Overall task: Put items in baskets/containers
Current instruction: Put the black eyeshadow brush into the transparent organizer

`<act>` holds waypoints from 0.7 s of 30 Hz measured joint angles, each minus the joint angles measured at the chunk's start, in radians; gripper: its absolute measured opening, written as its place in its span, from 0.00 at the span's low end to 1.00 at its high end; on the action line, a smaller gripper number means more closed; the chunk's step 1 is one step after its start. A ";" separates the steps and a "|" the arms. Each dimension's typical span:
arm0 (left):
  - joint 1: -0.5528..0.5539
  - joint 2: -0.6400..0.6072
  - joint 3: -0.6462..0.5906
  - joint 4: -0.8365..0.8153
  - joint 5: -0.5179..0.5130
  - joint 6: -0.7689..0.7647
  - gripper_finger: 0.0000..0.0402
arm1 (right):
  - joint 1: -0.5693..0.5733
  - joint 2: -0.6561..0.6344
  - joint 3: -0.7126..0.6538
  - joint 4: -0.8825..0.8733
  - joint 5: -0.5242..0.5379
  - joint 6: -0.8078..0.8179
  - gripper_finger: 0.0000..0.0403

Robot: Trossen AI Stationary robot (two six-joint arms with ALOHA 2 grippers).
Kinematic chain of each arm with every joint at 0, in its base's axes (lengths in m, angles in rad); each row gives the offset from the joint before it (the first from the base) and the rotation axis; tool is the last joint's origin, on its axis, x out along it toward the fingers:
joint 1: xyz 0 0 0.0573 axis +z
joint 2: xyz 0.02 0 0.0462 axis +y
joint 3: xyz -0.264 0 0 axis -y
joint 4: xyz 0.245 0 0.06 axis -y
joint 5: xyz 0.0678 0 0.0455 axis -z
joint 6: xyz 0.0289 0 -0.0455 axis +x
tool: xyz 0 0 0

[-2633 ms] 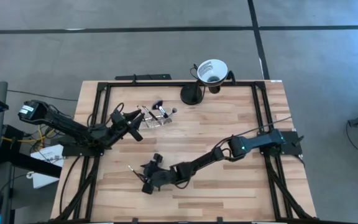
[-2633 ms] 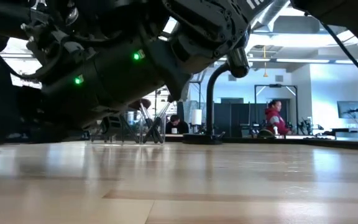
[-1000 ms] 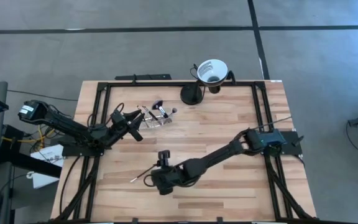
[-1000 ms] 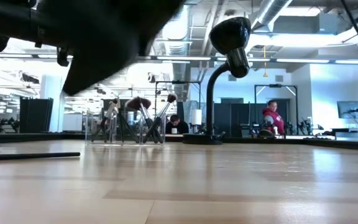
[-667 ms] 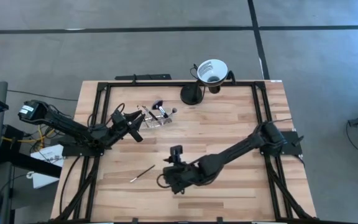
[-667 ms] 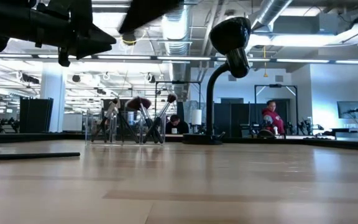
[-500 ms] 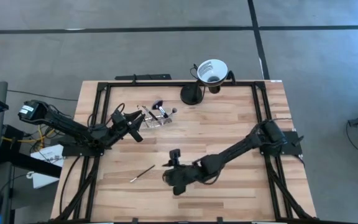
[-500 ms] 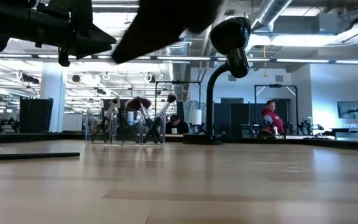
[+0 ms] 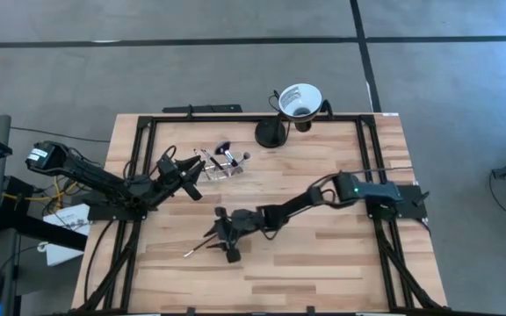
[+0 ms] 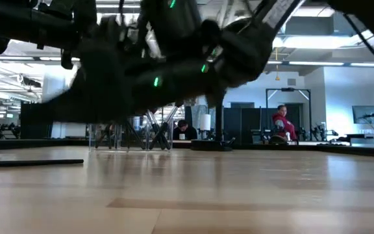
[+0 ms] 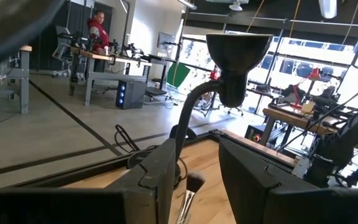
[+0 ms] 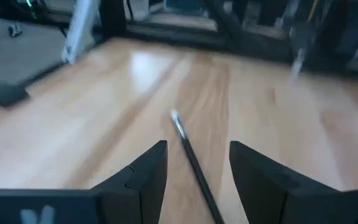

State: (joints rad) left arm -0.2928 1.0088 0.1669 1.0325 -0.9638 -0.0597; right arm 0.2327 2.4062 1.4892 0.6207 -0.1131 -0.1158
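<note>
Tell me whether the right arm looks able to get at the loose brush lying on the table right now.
Probably yes. The right end effector is open and points along the loose brush, which lies alone on the bare table with nothing between them.

Bare wood lies open around the thin dark-handled brush (image 9: 200,245) on the table's near left — we see nothing crowding it. The right gripper (image 9: 225,237), fingers spread, sits just beside it. Far left, the clear plastic holder (image 9: 221,165) has the left gripper (image 9: 193,178) close alongside; the black-stand white funnel cup (image 9: 299,100) blocks the far edge.
</note>
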 joint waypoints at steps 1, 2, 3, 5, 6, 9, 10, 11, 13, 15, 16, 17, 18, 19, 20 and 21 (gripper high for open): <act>0.000 0.000 0.000 0.000 0.000 0.000 0.30 | -0.009 0.020 0.015 -0.012 -0.014 0.009 0.41; 0.000 0.000 0.000 0.000 0.000 0.000 0.30 | -0.014 0.038 0.034 -0.028 -0.023 0.016 0.41; 0.000 0.000 0.000 0.000 0.000 0.000 0.30 | -0.016 0.052 0.050 -0.046 -0.025 0.019 0.41; 0.000 0.000 0.000 0.000 0.000 0.001 0.30 | -0.019 0.070 0.071 -0.099 -0.030 0.013 0.41; 0.000 0.000 0.000 0.000 0.000 0.002 0.30 | -0.019 0.081 0.076 -0.121 -0.030 0.011 0.41; 0.000 0.000 0.000 0.000 0.000 0.003 0.30 | -0.025 0.095 0.083 -0.136 -0.022 0.004 0.39; 0.000 0.000 0.000 0.000 0.000 0.003 0.30 | -0.027 0.099 0.079 -0.125 -0.028 0.006 0.38; 0.000 0.000 0.000 0.000 0.000 0.003 0.30 | -0.028 0.097 0.085 -0.151 -0.032 0.007 0.36; 0.000 0.000 0.000 0.000 0.000 0.003 0.30 | -0.032 0.103 0.084 -0.164 -0.027 0.008 0.30; 0.000 0.000 0.000 0.000 0.000 0.003 0.30 | -0.035 0.104 0.085 -0.175 -0.023 0.028 0.23; 0.000 0.000 0.000 0.000 0.000 0.003 0.30 | -0.038 0.106 0.085 -0.175 -0.023 0.042 0.19; 0.000 0.000 0.000 0.000 0.000 0.003 0.30 | -0.039 0.110 0.085 -0.175 -0.023 0.058 0.15; 0.000 0.000 0.000 0.000 0.000 0.003 0.30 | -0.039 0.110 0.085 -0.177 -0.021 0.076 0.11; 0.000 0.000 0.000 0.000 0.000 0.003 0.30 | -0.041 0.111 0.085 -0.176 -0.018 0.095 0.07; 0.000 0.000 0.000 0.000 0.000 0.003 0.30 | -0.042 0.112 0.085 -0.175 -0.019 0.115 0.04; 0.000 0.000 0.000 0.000 0.000 0.003 0.30 | -0.044 0.112 0.084 -0.174 -0.019 0.133 0.02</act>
State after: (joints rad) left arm -0.2928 1.0088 0.1669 1.0325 -0.9638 -0.0570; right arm 0.1889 2.5179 1.5734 0.4469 -0.1318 0.0167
